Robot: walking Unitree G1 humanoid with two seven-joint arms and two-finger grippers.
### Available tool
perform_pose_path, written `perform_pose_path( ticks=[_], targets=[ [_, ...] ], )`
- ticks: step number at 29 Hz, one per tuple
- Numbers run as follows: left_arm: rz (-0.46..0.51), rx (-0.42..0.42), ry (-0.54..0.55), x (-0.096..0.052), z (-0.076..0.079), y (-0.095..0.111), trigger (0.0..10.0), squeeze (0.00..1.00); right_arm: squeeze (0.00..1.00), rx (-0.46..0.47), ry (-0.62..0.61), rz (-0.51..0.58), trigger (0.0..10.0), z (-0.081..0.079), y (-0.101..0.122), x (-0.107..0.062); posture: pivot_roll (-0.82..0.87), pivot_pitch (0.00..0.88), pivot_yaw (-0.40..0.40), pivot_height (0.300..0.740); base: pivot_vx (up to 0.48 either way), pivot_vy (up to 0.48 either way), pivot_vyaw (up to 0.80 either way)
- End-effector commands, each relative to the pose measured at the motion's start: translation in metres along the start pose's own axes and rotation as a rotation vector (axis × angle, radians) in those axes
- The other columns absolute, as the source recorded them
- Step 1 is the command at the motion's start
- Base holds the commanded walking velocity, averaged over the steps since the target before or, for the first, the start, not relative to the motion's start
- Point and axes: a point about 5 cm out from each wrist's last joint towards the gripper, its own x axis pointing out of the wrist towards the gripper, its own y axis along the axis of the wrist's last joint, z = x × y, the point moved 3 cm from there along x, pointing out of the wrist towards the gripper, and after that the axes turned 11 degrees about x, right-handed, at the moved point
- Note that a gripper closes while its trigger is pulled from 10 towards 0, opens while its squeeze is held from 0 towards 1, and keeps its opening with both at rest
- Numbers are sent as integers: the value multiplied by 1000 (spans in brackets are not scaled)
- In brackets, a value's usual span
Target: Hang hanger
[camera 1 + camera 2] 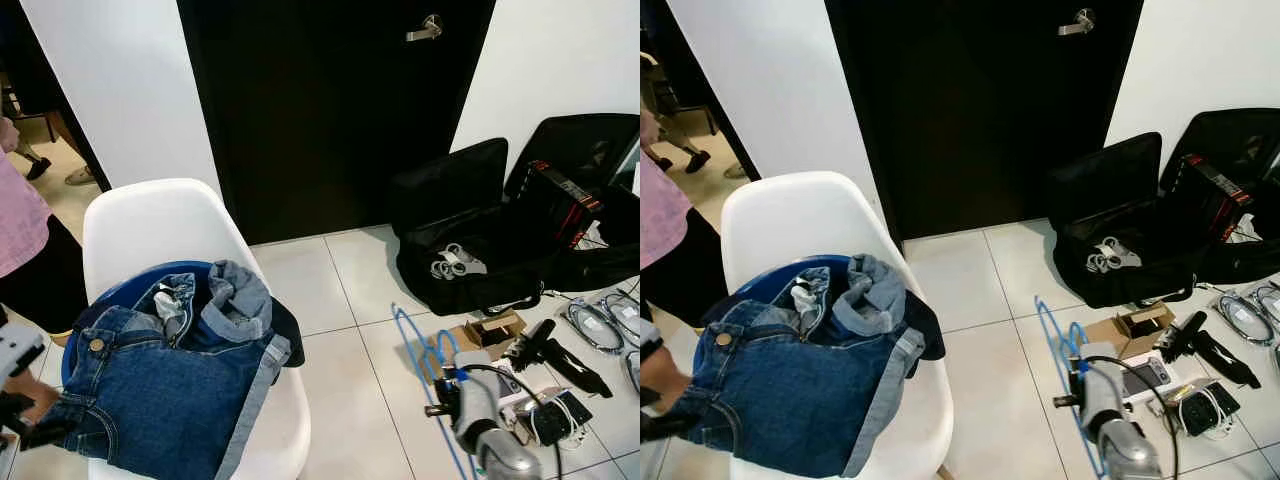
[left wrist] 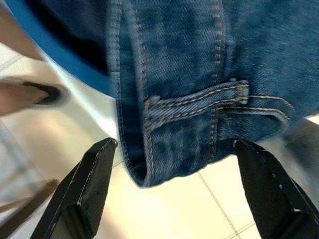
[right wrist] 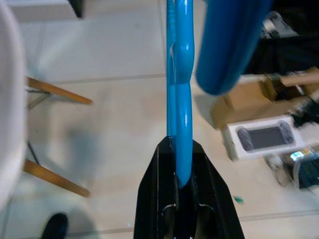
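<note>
The right arm reaches forward and down over the tiled floor (image 1: 340, 330), its silver forearm low at the right of the head views. The right gripper (image 3: 182, 186) has its two black fingers pressed together on the blue hanger (image 1: 415, 345), pinching the plastic bar that runs straight out from between them. The hanger hangs well above the floor tiles, beside a cardboard box (image 1: 490, 328) and an open black bag (image 1: 480, 240).

The left arm sits low at the left edge, beside the white chair (image 1: 160, 225). The left gripper (image 2: 179, 194) has its fingers spread wide, with the hem of the jeans (image 1: 165, 390) between them but not touched. The jeans lie heaped in a blue tub on the chair, hanging over the tub's rim.
</note>
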Motion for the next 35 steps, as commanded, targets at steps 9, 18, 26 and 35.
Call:
perform_pose_path(
  ticks=[9, 18, 26, 35],
  targets=[
    [-10, -19, -108, 3, 19, -7, 0, 0, 0, 25, -10, -32, 10000, 1, -2, 2, -22, 83, -13, 740, 0, 0, 0],
    [-13, -20, -122, 2, 21, -7, 0, 0, 0, 28, -10, -40, 10000, -7, -5, 5, -21, 84, -13, 740, 0, 0, 0],
    [-21, -12, -104, 4, 19, -9, 0, 0, 0, 33, -16, -59, 10000, -8, -11, 4, -22, 87, -11, 740, 0, 0, 0],
    [656, 252, -381, -41, 74, 132, 0, 0, 0, 44, -12, -53, 10000, -8, -3, 9, -28, 85, -14, 740, 0, 0, 0]
  ],
)
